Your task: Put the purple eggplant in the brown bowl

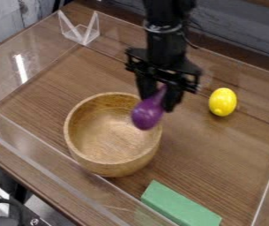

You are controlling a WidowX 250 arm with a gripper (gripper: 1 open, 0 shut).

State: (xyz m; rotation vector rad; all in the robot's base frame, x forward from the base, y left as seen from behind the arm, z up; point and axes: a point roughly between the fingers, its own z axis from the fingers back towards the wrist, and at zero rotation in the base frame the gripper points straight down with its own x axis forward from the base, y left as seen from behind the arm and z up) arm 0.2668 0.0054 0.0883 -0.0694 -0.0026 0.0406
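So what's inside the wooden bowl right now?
Nothing rests in the bowl that I can see; the eggplant, held by the gripper, hangs over its right rim and hides that patch of the inside.

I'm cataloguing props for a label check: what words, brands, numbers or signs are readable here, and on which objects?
No readable text anywhere.
Glossy purple eggplant: none seen.
Round light-brown wooden bowl: none seen.
Yellow lemon: none seen.
Flat green rectangular block: none seen.
Black robot arm: blurred; any small marking can't be read.
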